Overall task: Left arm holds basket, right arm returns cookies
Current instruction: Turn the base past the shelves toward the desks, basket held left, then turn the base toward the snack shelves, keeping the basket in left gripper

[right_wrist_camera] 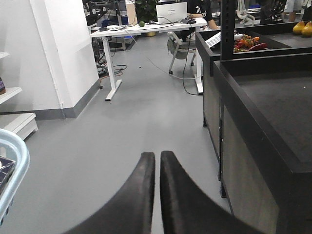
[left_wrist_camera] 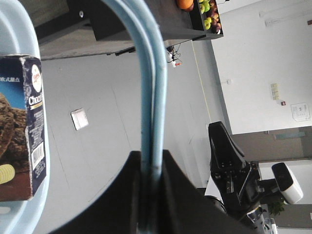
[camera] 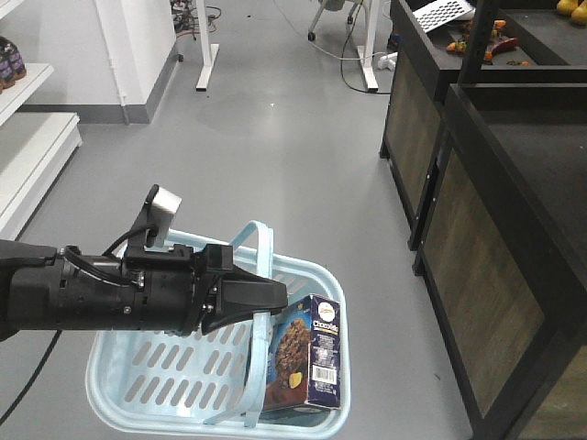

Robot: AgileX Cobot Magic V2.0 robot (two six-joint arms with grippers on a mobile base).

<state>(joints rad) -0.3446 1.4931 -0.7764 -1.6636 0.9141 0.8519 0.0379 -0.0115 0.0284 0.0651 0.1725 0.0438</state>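
The light blue basket (camera: 119, 371) hangs above the grey floor. My left gripper (camera: 275, 298) is shut on its two hoop handles (camera: 263, 261), which are pressed together. In the left wrist view the handles (left_wrist_camera: 151, 87) run straight into the left gripper (left_wrist_camera: 151, 157). The cookies (camera: 310, 353), a dark box picturing a chocolate cookie, stand upright in the basket's right end and show beside the rim (left_wrist_camera: 22, 29) as cookies (left_wrist_camera: 22, 126). My right gripper (right_wrist_camera: 157, 155) is shut on nothing, out over the floor, with the basket rim (right_wrist_camera: 17, 161) at its far left. The right arm (left_wrist_camera: 231, 168) shows beyond the handles.
Black shelving units (camera: 514, 183) with wood-look side panels line the right side, with fruit on the far one (camera: 477, 41). White shelves (camera: 27, 156) stand at the left. A white desk (right_wrist_camera: 146, 29) and a chair stand at the back.
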